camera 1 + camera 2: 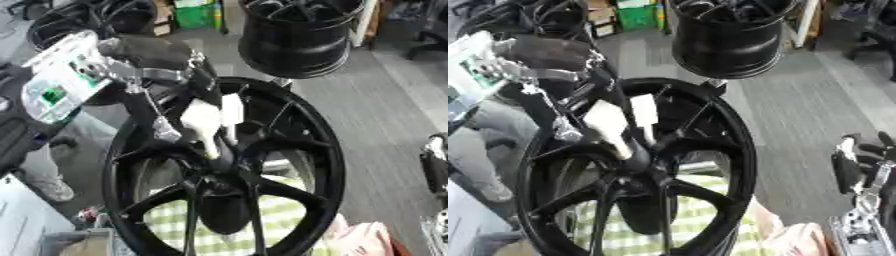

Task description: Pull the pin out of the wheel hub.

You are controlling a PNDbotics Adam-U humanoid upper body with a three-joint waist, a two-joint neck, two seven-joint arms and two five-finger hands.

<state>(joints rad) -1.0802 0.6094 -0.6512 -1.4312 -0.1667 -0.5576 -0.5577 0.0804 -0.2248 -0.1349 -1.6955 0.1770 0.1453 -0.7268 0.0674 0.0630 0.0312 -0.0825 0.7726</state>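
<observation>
Grey plank flooring (376,115) fills the background, with a second glossy black wheel rim (297,37) standing behind and a green box (194,15) cut off at the upper edge. Front and centre lies a large black alloy wheel hub with slim curved spokes (636,175), flat and face up, its lower rim cut off by the bottom edge; through the spokes shows a green-and-white checked cloth (280,215). Over the hub's upper left part sits the left hand (188,87), black with silver joints and pale fingertip pads, reaching in from the upper left; its fingers curl down around a pale cream pin with a tapered, blurred shape (203,127), pinching its upper part. The pin's long axis runs steeply, slightly tilted, its narrow lower end pointing down to the right into the hub's dark centre, where its tip is hard to make out. At the right edge the right hand (859,160) rests apart from the wheel, black fingers up and relaxed, partly cut off
</observation>
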